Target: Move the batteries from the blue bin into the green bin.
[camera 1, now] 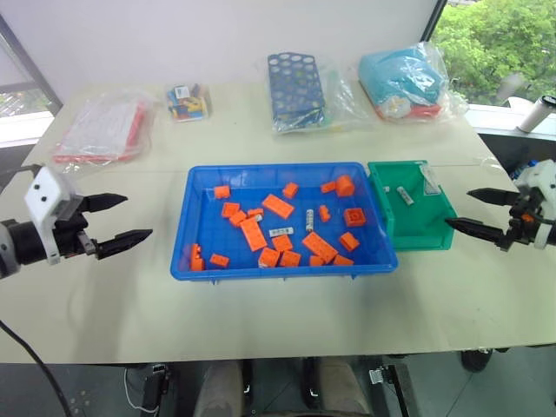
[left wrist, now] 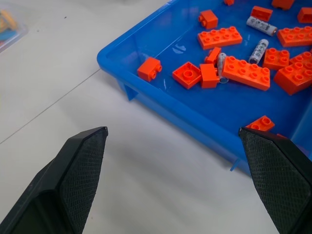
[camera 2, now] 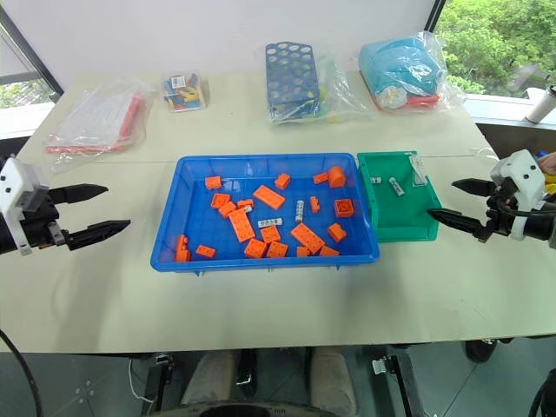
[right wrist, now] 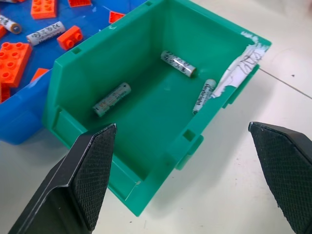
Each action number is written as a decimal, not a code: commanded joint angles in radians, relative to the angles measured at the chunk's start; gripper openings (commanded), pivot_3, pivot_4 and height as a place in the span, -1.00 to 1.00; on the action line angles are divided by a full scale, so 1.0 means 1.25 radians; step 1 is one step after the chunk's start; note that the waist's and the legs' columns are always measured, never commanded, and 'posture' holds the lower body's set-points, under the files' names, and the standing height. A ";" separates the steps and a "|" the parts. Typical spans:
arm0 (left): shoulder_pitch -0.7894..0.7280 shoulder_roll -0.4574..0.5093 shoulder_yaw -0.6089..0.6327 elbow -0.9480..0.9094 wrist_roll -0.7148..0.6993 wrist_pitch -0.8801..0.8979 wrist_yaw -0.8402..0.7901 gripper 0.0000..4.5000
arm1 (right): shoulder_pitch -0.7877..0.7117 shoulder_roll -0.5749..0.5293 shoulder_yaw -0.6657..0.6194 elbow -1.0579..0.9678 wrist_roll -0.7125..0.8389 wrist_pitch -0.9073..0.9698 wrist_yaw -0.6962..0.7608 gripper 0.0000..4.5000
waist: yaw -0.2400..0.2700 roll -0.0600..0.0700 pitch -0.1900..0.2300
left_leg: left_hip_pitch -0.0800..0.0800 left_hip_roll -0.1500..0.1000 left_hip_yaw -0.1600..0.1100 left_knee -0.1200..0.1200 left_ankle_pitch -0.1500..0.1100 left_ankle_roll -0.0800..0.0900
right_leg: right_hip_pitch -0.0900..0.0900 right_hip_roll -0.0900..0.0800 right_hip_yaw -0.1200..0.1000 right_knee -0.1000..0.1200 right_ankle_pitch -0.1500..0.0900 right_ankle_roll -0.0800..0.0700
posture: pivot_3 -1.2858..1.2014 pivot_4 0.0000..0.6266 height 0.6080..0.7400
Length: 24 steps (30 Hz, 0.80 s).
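Our left gripper (camera 1: 122,218) hangs off the blue bin's (camera 1: 189,217) left side over the table (camera 1: 130,304), fingers spread and empty. In the bin, the batteries (camera 1: 310,220) still to move lie near the middle among orange bricks (camera 1: 278,206). Three more already rest in the green bin (right wrist: 146,161), which touches the blue one's right edge. Our right gripper (camera 2: 452,201) waits beyond it, fingers wide, holding nothing. For the next pick, we judge it best to come straight down on a battery across its length, clear of neighbouring bricks, and close gently so it cannot roll.
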 commanded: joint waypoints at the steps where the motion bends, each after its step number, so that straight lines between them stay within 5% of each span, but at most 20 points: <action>1: -0.009 0.006 0.031 -0.011 -0.003 -0.016 0.001 1.00 | -0.016 -0.012 -0.031 -0.016 0.015 -0.003 -0.005 0.98 | 0.000 0.000 0.000 | 0.000 0.000 0.000 0.000 0.000 0.000 | 0.000 0.000 0.000 0.000 0.000 0.000 | 0.03 -0.52 0.96; 24: -0.009 -0.019 0.021 -0.071 -0.050 0.029 0.018 1.00 | -0.138 -0.018 0.029 -0.009 -0.004 0.052 -0.027 0.98 | -0.001 0.000 0.000 | 0.000 0.000 0.001 0.000 0.000 0.000 | 0.000 0.000 0.000 0.000 0.000 0.000 | 0.03 -0.52 0.96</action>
